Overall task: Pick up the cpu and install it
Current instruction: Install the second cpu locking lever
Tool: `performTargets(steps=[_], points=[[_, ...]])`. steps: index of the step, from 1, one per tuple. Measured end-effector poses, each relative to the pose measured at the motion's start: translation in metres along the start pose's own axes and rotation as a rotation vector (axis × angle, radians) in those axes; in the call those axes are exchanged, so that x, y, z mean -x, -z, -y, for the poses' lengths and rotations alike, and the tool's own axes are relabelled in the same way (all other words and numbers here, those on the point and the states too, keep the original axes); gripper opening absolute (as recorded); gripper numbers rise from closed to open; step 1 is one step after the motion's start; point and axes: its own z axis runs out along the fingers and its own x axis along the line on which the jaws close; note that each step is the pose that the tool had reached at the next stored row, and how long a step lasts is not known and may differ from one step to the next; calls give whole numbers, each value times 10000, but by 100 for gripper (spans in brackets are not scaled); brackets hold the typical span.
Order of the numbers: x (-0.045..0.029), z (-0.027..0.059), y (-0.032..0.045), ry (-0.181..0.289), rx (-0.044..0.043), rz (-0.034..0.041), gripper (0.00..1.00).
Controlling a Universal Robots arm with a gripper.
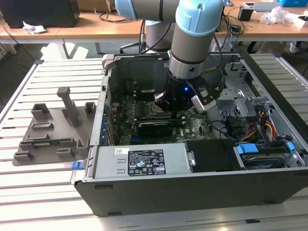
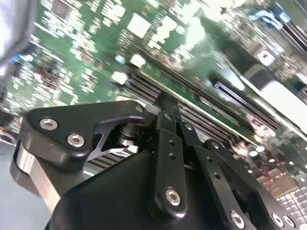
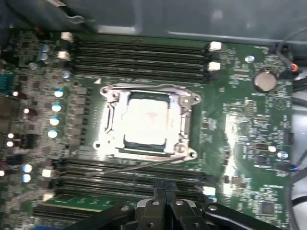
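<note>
The tool (image 3: 165, 194) hangs low over the motherboard (image 3: 240, 120) inside the open computer case (image 1: 159, 192), its two dark fingertips pressed together with nothing between them, so it reads as clenched and empty; in the second wrist view the same tool (image 2: 167, 108) shows its tips meeting in a point just above the rows of memory slots (image 2: 201, 112). Outward from there, in the first wrist view, the cpu (image 3: 147, 116) lies flat in the socket (image 3: 146, 122), its bright metal top plate square to the metal frame around it, and a thin lever wire runs along the socket's near edge between the chip and the tool. The chip is near the tool but apart from it, across that socket edge and a band of memory slots; being square, it has no long axis to line up with. By the look of it the chip is already seated. In the exterior view the arm (image 1: 195, 43) reaches down into the case, and a grey holder tray (image 1: 53, 130) sits on the slatted counter (image 1: 48, 192) toward the exterior view's left, well apart.
</note>
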Motion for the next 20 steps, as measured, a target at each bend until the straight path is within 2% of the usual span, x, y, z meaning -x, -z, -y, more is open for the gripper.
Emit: performTargets(steps=[1,6,8,11,12,14,15,17,18,20], points=[[23,-27,-10,-1,0,-6,11],[43,-171,-84,9,12,-14,11],[38,-177,-104,10,14,-14,11],[-97,-185,-121,9,11,-15,11],[-203,-192,-130,9,27,-14,11],[-306,-200,-140,13,68,-10,11],[-402,-206,-149,16,118,-6,11],[-486,-206,-158,18,163,-3,11],[-591,-190,-166,23,227,2,11],[-633,-153,-165,50,283,3,11]])
